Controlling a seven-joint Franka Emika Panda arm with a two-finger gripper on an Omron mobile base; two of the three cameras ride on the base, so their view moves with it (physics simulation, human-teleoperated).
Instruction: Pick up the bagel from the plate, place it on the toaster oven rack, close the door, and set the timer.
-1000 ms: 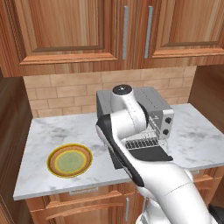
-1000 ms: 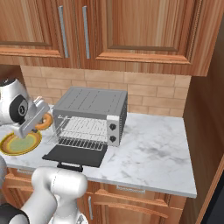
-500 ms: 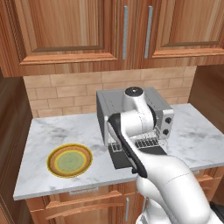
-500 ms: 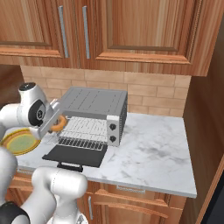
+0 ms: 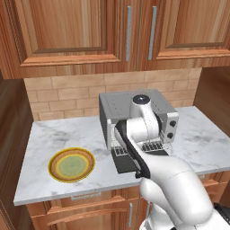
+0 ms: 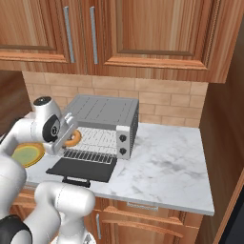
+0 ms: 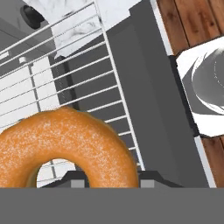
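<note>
Carrying the bagel (image 7: pixel 65 144) is the step in hand, and it is judged to be near its end: the gripper (image 7: pixel 107 179) is clamped on the golden ring, whose lower edge sits between the two dark tips at the bottom of the hand view. In the right base view the bagel (image 6: pixel 73 138) is seen at centre left, held in front of the oven's open mouth, above the near part of the toaster oven rack (image 6: pixel 93 145). In the hand view, the rack's (image 7: pixel 70 83) silver wires run across the upper left behind the bagel, with the lowered door (image 7: pixel 153 96) as a dark slab to their right.

To finish well, the bagel should be brought fully over the wires rather than over the door, then lowered until it rests flat before the fingers are parted; a drop from height is judged likely to let the ring roll or tip off the front edge. The hand should then be drawn straight back, clear of the door (image 6: pixel 82 169), which lies flat at lower left of the right base view. The plate (image 5: pixel 72 164), at lower left of the left base view, is bare.
</note>
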